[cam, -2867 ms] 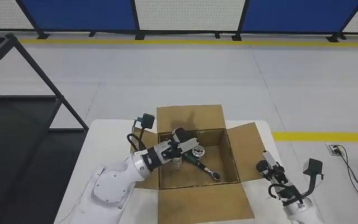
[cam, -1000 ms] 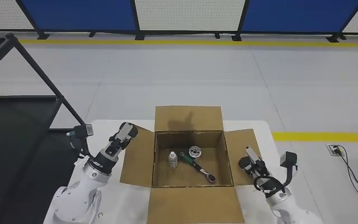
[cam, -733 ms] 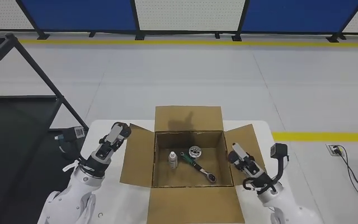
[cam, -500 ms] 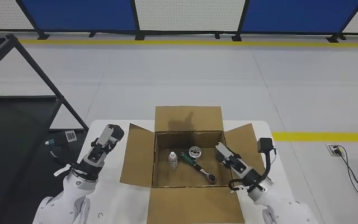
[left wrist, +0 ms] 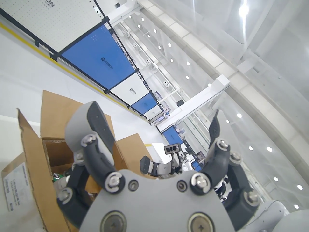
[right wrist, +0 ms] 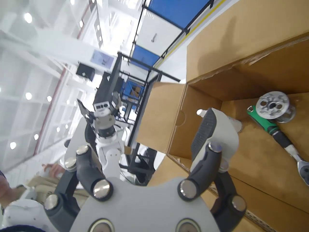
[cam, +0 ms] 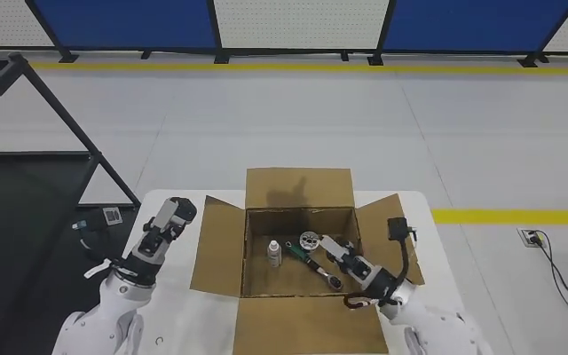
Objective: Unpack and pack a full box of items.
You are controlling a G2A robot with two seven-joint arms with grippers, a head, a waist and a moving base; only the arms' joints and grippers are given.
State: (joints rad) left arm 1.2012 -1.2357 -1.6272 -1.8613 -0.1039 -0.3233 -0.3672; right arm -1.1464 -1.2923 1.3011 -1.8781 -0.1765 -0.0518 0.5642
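— While its four flaps are folded out, where does the cardboard box [cam: 300, 186] sit, and what is in it?

— It sits in the middle of the white surface [cam: 206, 306]. Three things lie on its floor. A small white bottle [cam: 274, 254] stands upright near the left wall, and a round metal spool [cam: 309, 239] sits toward the back wall. A wrench [cam: 312, 264] with a green handle lies slantwise, its handle end just beside the spool and its metal head toward the front right corner.

— And the right claw [cam: 332, 248]?

— It is inside the box opening, over the wrench and just right of the spool. Its own wrist camera shows the fingers [right wrist: 212, 131] spread wide with nothing between them. Whether a finger touches the wrench I cannot tell.

— The left claw [cam: 170, 216]?

— Outside the box, over the surface just beyond the left flap, tilted upward. Its two fingers [left wrist: 96, 119] are spread apart too, and it grips nothing.

— Anything on the box itself?

— A white paper label [left wrist: 14, 189] is stuck on the outside of the box, on the left claw's side.

— Around the surface?

— A pale floor with a yellow line [cam: 284, 65], blue and white panels [cam: 124, 22] behind it, and a dark frame [cam: 53, 106] at the left.
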